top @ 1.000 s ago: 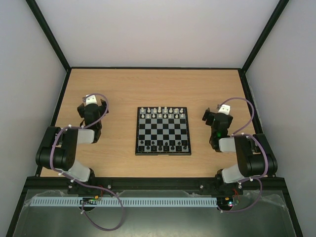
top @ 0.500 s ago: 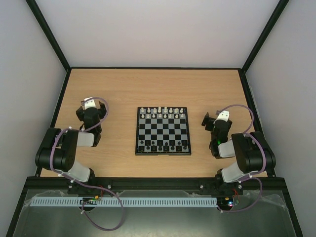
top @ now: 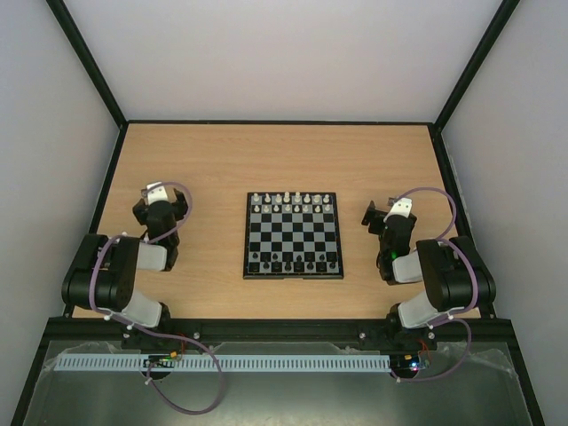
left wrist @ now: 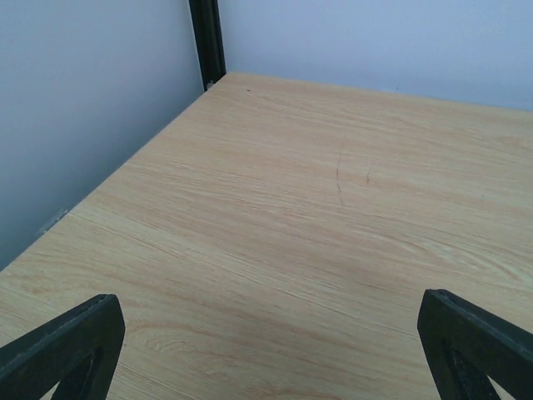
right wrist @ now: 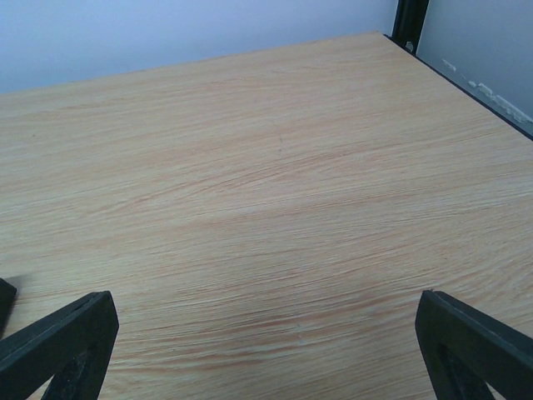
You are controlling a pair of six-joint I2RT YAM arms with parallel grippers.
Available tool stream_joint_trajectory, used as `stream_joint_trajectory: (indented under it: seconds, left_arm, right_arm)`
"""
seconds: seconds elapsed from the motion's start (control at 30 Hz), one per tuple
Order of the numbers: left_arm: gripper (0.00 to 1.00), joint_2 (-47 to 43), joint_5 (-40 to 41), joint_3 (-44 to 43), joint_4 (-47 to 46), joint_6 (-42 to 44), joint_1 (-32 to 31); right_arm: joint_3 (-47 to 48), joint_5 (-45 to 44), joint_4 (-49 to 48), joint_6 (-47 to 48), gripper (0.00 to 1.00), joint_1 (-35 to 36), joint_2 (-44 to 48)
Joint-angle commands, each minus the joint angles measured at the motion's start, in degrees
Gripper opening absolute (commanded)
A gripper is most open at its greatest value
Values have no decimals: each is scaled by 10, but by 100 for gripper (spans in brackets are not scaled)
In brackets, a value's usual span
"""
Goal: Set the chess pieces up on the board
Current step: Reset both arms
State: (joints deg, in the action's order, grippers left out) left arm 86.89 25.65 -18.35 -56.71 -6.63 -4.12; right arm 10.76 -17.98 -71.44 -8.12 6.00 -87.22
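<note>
The board lies flat in the middle of the wooden table in the top view. White chess pieces stand in its two far rows and black chess pieces in its two near rows. My left gripper is folded back left of the board, open and empty; its fingers frame bare wood. My right gripper is right of the board, open and empty; its fingers frame bare wood. The board is out of the left wrist view, but a corner of it shows at the left edge of the right wrist view.
Black frame posts stand at the far corners. Grey walls close in the table on three sides. A black rail runs along the near edge by the arm bases.
Both arms have drawn back toward their bases and folded lower. The left gripper has moved slightly left and nearer. The pieces have not moved.
</note>
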Motion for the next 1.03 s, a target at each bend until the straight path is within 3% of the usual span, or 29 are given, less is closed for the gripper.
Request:
stream_joint_trajectory:
  seconds: [0.0, 0.13, 0.3, 1.0]
  left_arm:
    - [99, -10, -99, 15, -83, 16, 15]
    - [100, 0, -192, 22, -103, 43, 28]
    - [100, 1, -214, 20, -98, 36, 41]
    - [100, 5, -205, 33, -125, 33, 40]
  right_arm:
    - [8, -4, -26, 3, 99, -2, 4]
    - [12, 3, -17, 3, 99, -5, 5]
    - [20, 23, -4, 0, 99, -13, 4]
    - [23, 29, 2, 0, 99, -14, 2]
